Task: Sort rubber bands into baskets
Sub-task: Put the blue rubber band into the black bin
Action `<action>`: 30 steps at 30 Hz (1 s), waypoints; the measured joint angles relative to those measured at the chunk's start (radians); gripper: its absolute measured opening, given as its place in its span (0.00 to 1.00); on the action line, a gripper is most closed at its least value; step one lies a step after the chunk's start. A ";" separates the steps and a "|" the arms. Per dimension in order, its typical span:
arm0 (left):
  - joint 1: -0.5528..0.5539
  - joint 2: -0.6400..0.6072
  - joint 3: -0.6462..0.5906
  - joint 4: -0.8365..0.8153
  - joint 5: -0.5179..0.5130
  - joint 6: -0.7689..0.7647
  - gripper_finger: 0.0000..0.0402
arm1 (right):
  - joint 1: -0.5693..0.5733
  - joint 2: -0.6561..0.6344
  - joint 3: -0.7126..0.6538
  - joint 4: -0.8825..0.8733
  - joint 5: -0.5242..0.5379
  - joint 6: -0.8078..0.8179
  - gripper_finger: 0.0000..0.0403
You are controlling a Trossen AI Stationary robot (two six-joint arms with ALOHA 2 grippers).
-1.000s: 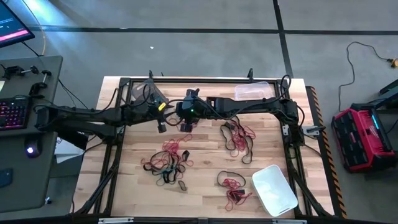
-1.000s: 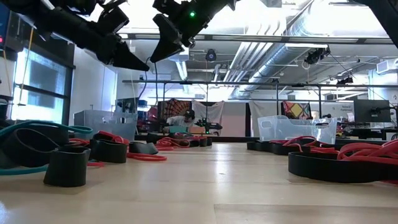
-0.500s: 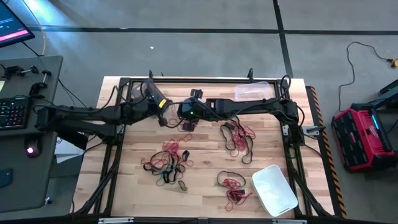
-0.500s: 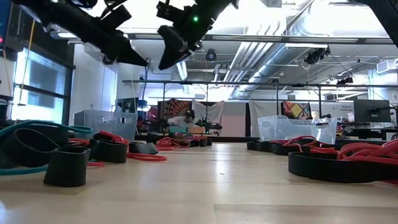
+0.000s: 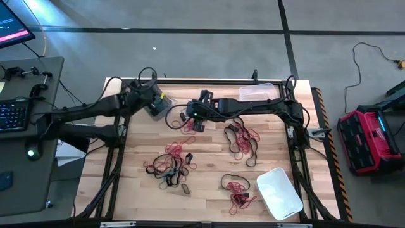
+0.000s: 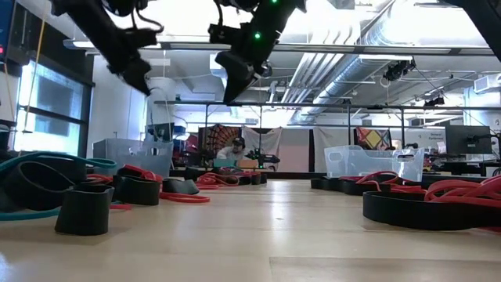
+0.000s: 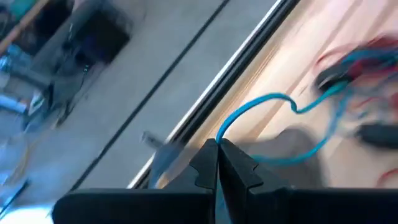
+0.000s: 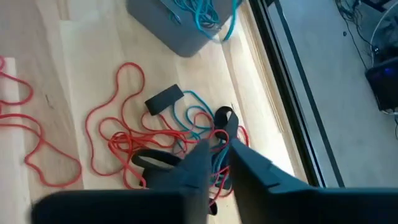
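Note:
My left gripper [image 5: 154,100] is at the table's far left, over the grey-tinted basket [image 5: 150,109], and is shut on a teal-blue rubber band [image 7: 273,99]. My right gripper [image 5: 195,120] hangs above a small tangle of red, teal and black bands [image 8: 174,140]; its fingers stand a narrow gap apart and hold nothing. The grey basket also shows in the right wrist view [image 8: 180,34] with teal bands [image 8: 202,12] in it. The clear basket [image 5: 256,92] stands at the far edge. The whitish basket [image 5: 278,193] lies near the front right. My left gripper pinches the teal-blue band at one bend of its loop [image 7: 220,134], between its two fingertips. The rest of the loop [image 7: 311,146] curves away from the fingers, slack and lifted clear of the table.
Piles of red, black and teal bands lie left of centre [image 5: 171,163], right of centre [image 5: 242,140] and near the front [image 5: 237,190]. A dark metal frame [image 5: 209,81] runs round the table's edges. Bare wood shows between the piles.
My left gripper has gone toward the table's far left corner, over the grey basket, and away from my right gripper. My right gripper has shifted a little toward the table's right edge.

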 joint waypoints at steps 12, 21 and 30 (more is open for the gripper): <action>0.244 0.036 -0.022 -0.056 0.165 0.034 0.00 | -0.004 0.000 0.000 0.000 -0.002 -0.014 0.01; 0.329 0.143 -0.047 0.020 0.287 0.056 0.00 | -0.007 0.001 -0.089 0.084 -0.049 -0.013 0.00; 0.323 0.192 -0.047 0.086 0.323 0.055 0.08 | -0.026 -0.005 -0.318 0.332 -0.126 0.039 0.00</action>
